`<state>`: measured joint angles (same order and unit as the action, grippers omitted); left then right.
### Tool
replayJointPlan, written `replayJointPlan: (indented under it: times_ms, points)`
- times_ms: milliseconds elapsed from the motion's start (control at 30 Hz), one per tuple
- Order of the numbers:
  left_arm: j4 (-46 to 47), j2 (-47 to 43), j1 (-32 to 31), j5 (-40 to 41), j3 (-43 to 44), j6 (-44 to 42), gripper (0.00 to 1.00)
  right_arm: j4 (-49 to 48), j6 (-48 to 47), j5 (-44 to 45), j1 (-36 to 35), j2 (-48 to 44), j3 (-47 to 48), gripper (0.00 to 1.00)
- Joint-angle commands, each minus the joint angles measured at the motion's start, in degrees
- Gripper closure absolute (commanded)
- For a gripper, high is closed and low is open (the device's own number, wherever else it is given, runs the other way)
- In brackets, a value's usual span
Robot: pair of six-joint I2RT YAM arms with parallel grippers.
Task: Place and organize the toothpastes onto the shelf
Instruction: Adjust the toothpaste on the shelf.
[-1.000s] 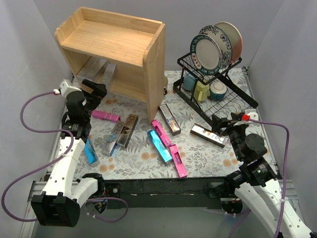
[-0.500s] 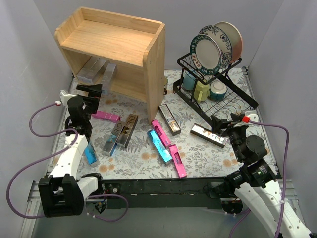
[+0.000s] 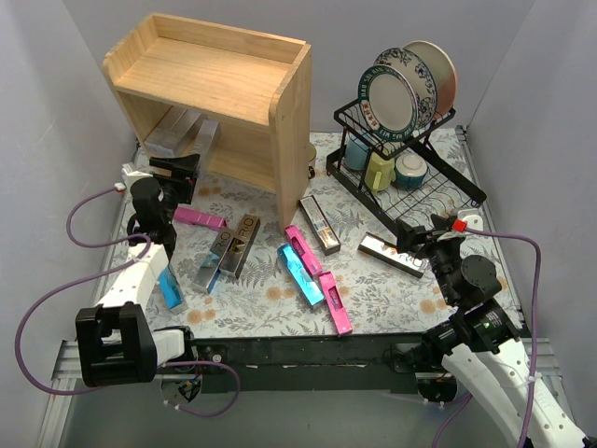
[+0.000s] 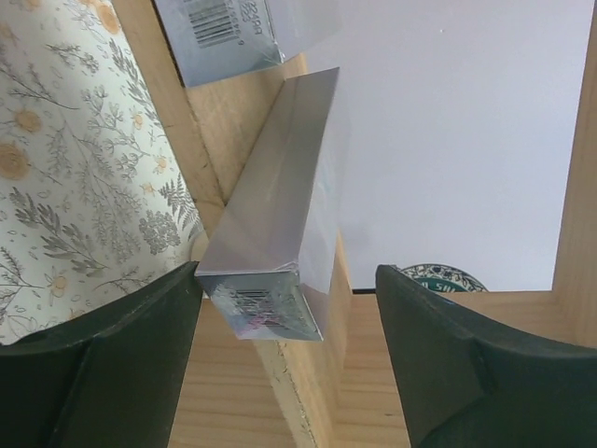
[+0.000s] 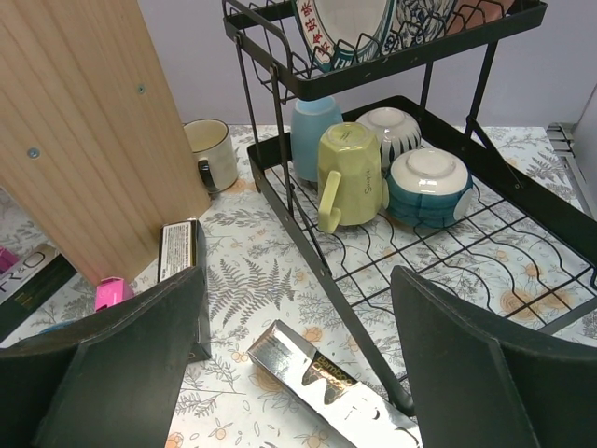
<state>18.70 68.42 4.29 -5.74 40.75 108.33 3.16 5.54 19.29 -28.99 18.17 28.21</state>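
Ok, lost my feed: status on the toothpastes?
Left gripper open astride silver carton at shelf lower tier. Right gripper open, empty. Loose cartons on mat.

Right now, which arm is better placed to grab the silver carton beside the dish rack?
Right. The right gripper, open, hovers over that carton by the rack; the left gripper is far off at the shelf, around another carton.

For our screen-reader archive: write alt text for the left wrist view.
A silver toothpaste carton lies across the lower board's edge of the wooden shelf, its near end between the open fingers of the left gripper. A second silver carton with a barcode lies beyond it; floral tablecloth shows at left.
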Motion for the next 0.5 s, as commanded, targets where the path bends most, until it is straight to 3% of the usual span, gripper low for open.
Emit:
replayJointPlan:
  times_ms: [0,100,233,467]
  points:
    - [2.13,0.39,0.19,-2.17,-0.5,1.62,0.31,-2.54,-1.15,-0.04,-0.36,-0.51,-0.26,0.11]
    - [1.87,0.22,0.54,-1.12,-0.41,1.7,0.45,-2.63,-1.15,-0.04,-0.45,-0.6,-0.26,0.11]
    - [1.69,0.48,1.24,0.02,0.12,2.06,0.57,-2.63,-1.23,0.05,-0.54,-0.77,-0.35,0.12]
    - [0.99,3.2,3.7,-1.03,3.28,2.32,0.63,-2.63,-1.32,0.22,-0.71,-0.95,-0.43,0.12]
